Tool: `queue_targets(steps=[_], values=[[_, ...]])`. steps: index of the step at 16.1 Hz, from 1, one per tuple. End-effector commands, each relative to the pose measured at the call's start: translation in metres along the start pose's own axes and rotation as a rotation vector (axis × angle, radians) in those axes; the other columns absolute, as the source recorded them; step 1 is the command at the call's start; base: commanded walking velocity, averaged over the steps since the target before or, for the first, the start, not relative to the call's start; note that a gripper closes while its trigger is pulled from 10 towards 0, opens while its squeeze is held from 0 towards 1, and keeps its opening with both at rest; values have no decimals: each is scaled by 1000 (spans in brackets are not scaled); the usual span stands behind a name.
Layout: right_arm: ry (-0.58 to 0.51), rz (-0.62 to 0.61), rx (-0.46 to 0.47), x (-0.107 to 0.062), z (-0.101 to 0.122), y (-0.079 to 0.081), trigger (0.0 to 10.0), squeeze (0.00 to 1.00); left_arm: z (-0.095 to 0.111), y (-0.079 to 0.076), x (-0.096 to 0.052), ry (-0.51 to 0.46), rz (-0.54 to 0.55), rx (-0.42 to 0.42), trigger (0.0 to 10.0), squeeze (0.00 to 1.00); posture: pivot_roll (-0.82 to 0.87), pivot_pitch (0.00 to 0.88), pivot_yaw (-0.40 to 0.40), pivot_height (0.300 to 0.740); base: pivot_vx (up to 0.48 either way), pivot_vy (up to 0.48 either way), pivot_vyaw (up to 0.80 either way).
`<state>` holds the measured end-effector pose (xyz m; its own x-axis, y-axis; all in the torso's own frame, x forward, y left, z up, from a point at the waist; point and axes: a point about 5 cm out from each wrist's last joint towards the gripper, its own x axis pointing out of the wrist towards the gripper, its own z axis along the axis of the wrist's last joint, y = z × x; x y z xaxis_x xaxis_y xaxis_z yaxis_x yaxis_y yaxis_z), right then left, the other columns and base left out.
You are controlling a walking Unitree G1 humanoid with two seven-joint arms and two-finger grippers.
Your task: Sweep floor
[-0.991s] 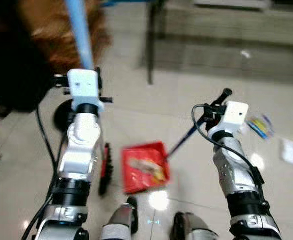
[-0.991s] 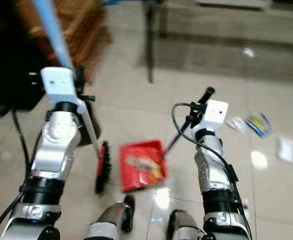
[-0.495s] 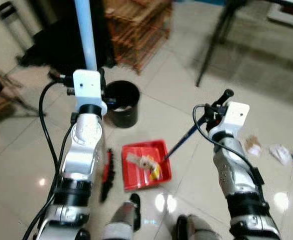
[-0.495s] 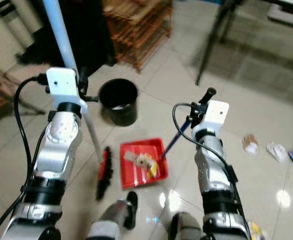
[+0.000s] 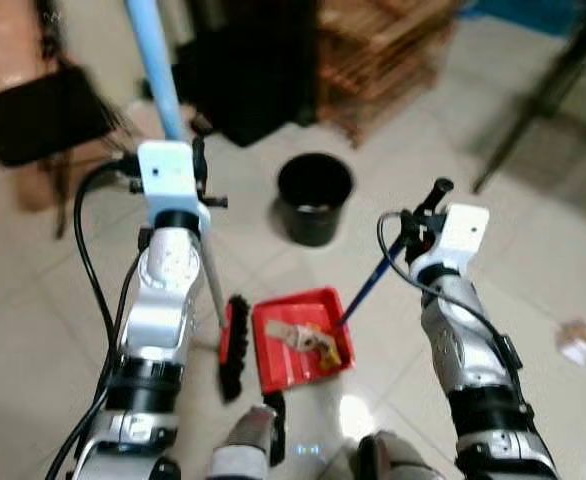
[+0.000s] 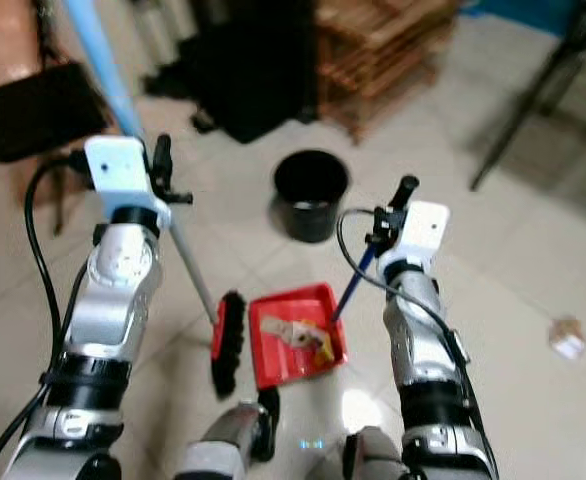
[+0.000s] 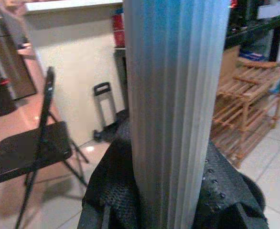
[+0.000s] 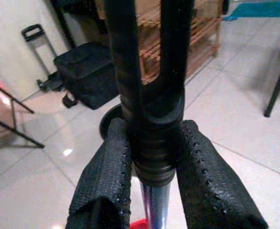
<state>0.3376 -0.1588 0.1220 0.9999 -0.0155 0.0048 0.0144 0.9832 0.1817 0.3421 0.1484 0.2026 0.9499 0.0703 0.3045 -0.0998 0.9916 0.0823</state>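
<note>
Left end effector [image 7: 168, 210] grips broom pole [image 7: 176, 95]; right end effector [image 8: 154, 186] clamps dustpan handle [image 8: 152, 138].

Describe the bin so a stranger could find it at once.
Start at the wooden slatted rack at the back. On the tiled floor just in front of it stands the bin, beyond the red dustpan. It is the one round, open-topped black bucket there.

Both arms raised, jaws clamped.
</note>
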Motion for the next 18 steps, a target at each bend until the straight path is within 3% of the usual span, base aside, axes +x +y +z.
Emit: queue_targets(steps=[1, 11, 18], values=[[-22, 16, 22, 1, 4, 1, 10000, 0, 7, -2, -1, -36, -11, 17, 10000, 0, 23, 224, 32, 740, 0, 0, 0], [-1, 67, 32, 14, 7, 11, 10000, 0, -17, -8, -11, 67, -17, -50, 10000, 0, 57, 202, 24, 740, 0, 0, 0], [-9, 59, 64, 26, 14, 12, 10000, 0, -13, -7, -2, 53, -12, -39, 10000, 0, 69, 156, 32, 740, 0, 0, 0]])
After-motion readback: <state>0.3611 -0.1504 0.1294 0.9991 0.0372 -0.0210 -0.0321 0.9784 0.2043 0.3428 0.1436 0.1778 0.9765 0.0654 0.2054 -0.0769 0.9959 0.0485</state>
